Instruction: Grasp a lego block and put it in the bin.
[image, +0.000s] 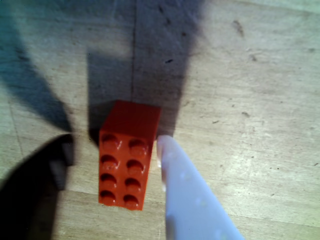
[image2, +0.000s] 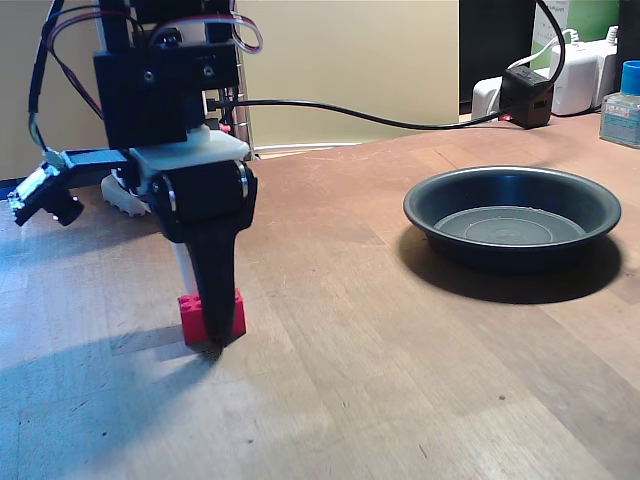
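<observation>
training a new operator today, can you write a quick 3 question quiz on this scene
1. True or false: the small red plastic lego block already lies inside the round dark grey metal pan.
2. In the wrist view, which finger stands right of the block: the white finger or the black finger?
3. Multiple choice: in the fixed view, the gripper is A) above the pan, B) down at the block on the wooden table, C) raised high.

Key: 1 false, it sits on the table. 2 white. 3 B.

bare table (image2: 330, 340) between lego block (image2: 211, 316), bin (image2: 512, 215)
</observation>
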